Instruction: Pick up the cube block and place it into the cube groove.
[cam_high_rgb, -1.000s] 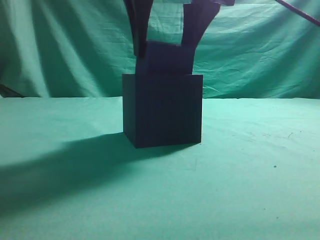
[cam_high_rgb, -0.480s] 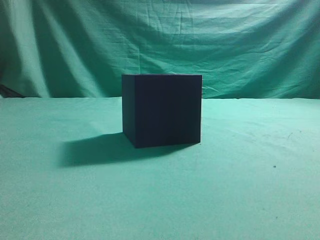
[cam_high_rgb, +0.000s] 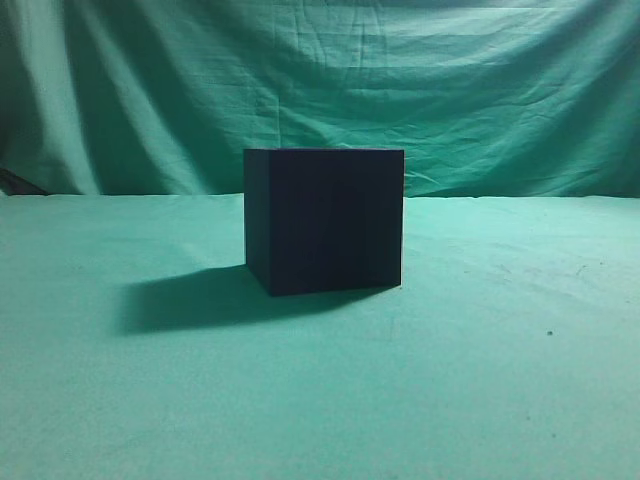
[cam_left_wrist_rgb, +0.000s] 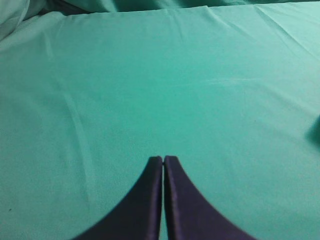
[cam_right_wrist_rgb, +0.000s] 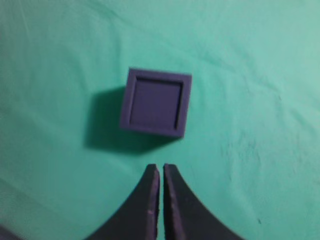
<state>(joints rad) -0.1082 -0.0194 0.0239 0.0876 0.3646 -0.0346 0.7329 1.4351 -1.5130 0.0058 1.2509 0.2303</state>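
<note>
The block (cam_right_wrist_rgb: 155, 102) is sitting flush inside the groove (cam_high_rgb: 324, 220) on the desk (cam_high_rgb: 480, 380), so placing looks finished. Both pincers, left (cam_left_wrist_rgb: 163, 161) and right (cam_right_wrist_rgb: 161, 168), are hanging closed and empty; only retreating seems left.

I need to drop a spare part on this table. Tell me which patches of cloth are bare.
Nearly all of the green cloth is bare. Only the dark box stands on it, mid-table, with the cube sunk inside. There are free patches to the box's right, in front of it, and to its left, where its shadow falls. The closed left gripper hangs over bare cloth too.
</note>
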